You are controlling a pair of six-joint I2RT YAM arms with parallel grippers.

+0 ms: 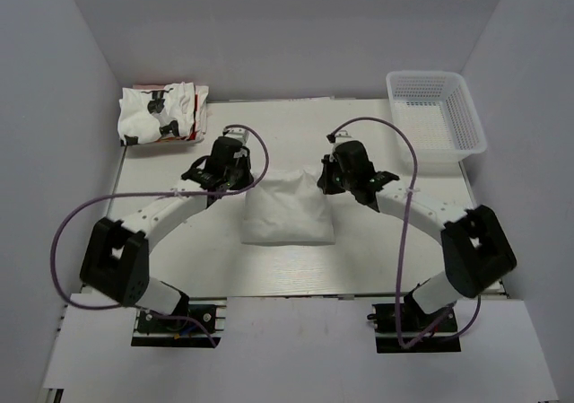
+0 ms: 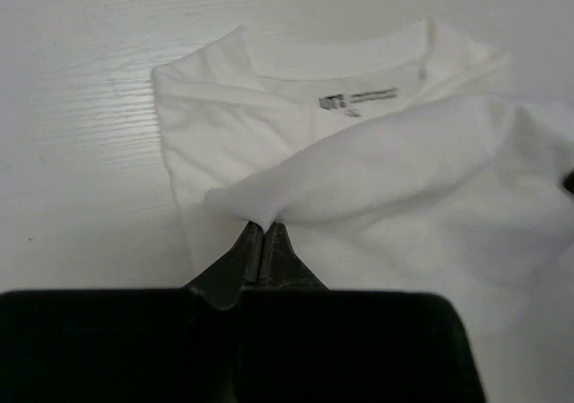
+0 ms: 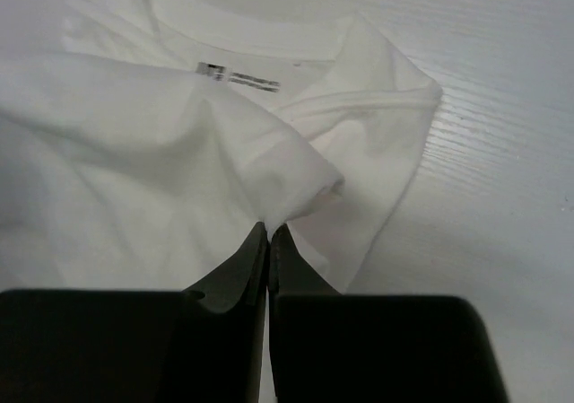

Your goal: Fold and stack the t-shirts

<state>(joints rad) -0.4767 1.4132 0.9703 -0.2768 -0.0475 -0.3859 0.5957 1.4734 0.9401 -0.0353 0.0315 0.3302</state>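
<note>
A plain white t-shirt (image 1: pixel 287 210) lies partly folded in the middle of the table, collar and neck label facing up in the wrist views. My left gripper (image 1: pixel 235 180) is shut on a fold of its cloth at the shirt's left upper corner; in the left wrist view the gripper (image 2: pixel 263 228) pinches a raised fold (image 2: pixel 359 179). My right gripper (image 1: pixel 328 180) is shut on the right upper corner; in the right wrist view the gripper (image 3: pixel 270 231) pinches a bunched fold (image 3: pixel 287 174). A folded stack of printed t-shirts (image 1: pixel 163 113) sits at the far left corner.
A white plastic mesh basket (image 1: pixel 436 116) stands at the far right corner. Grey walls close in the table on left, back and right. Purple cables loop from both arms over the table.
</note>
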